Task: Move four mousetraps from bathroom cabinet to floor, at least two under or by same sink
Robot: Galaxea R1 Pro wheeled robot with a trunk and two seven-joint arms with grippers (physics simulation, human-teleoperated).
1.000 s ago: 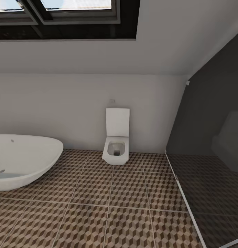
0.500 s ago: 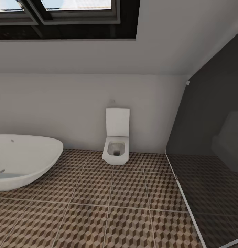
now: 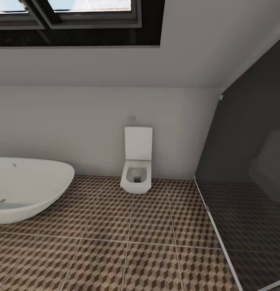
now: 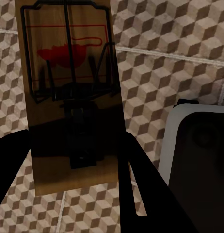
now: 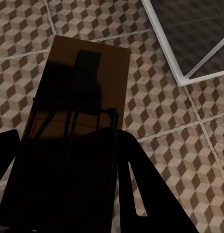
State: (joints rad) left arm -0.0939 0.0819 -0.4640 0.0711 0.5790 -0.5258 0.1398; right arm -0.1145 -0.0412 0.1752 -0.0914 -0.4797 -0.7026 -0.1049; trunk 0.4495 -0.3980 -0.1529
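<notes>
- My left end effector is clamped on one mousetrap, board flat between the fingers, carried clear above the bathroom floor for transport, judging by the task; wire frame and red spot face the left wrist camera.
- My right end effector grips a second mousetrap likewise, above the floor tiles; a glass partition's frame lies near.
- Count: two mousetraps held, one per end effector.
- Head view: one toilet at 12 o'clock; one bathtub at 9 o'clock; neither is the sink.
</notes>
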